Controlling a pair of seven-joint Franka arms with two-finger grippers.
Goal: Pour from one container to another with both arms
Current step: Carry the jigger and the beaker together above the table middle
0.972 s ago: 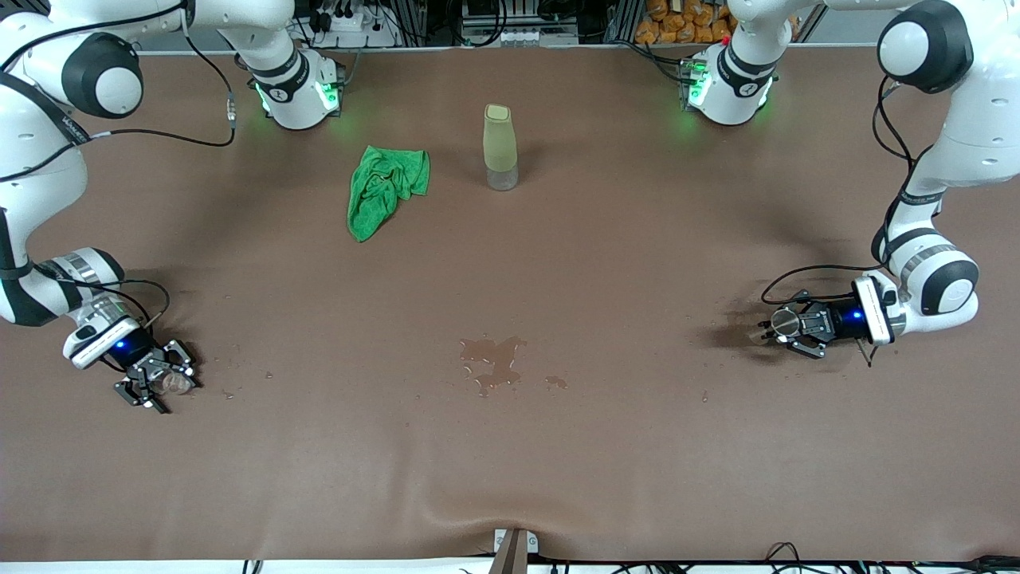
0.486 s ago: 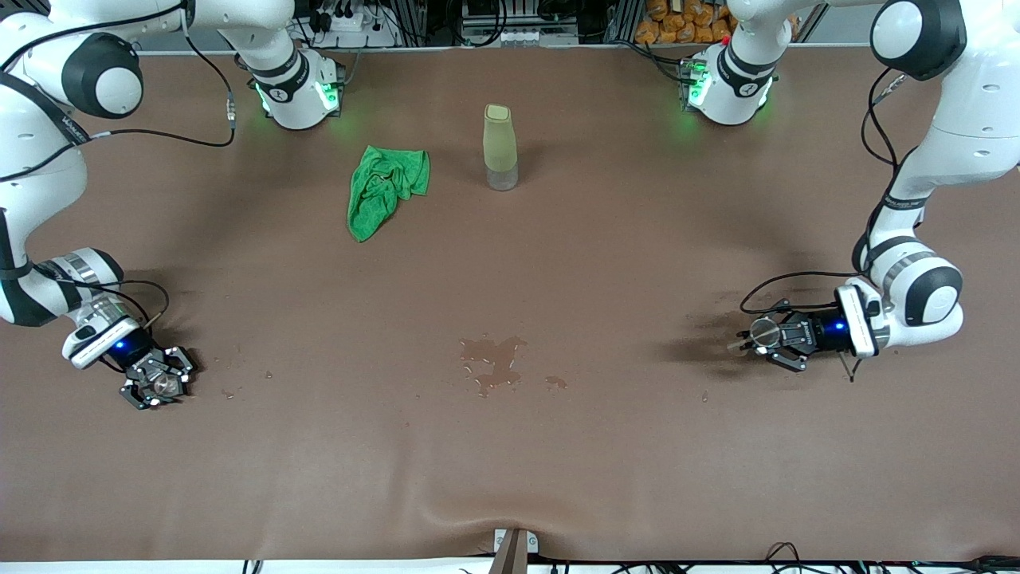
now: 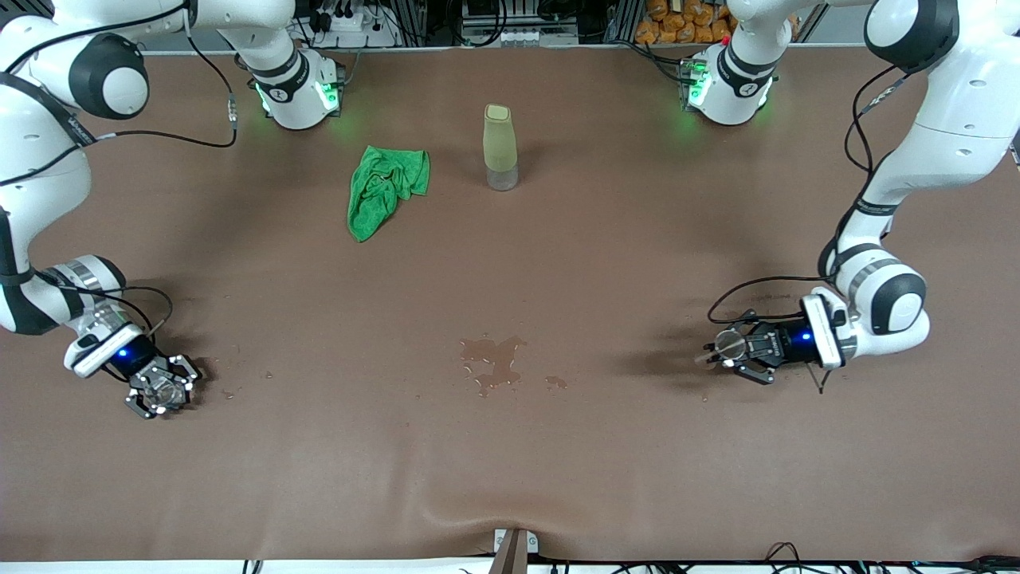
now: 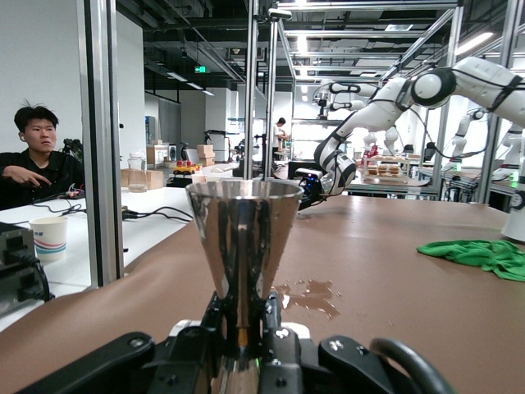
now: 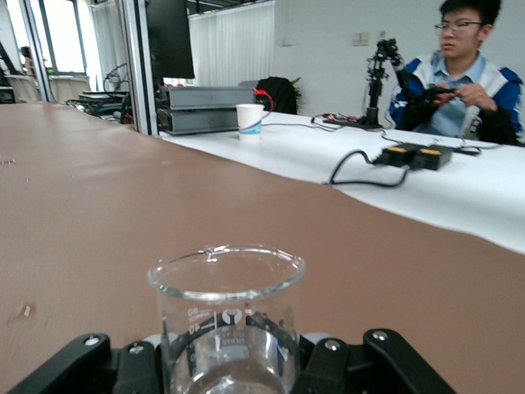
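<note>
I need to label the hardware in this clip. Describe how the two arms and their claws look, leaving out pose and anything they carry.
Both arms are glossy white jointed shells with dark grey round joint caps and silver wrist rings. Black cables loop along each arm. The bases glow green. The left claw and right claw are black, with angular linkage fingers and a blue light on the white wrist block just above each.

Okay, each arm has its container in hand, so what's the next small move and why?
Probably bring the two grippers toward the table's middle. The left gripper is shut on the metal jigger at its end of the table, and the right gripper is shut on the glass cup at its own end, much too wide apart to pour.
</note>
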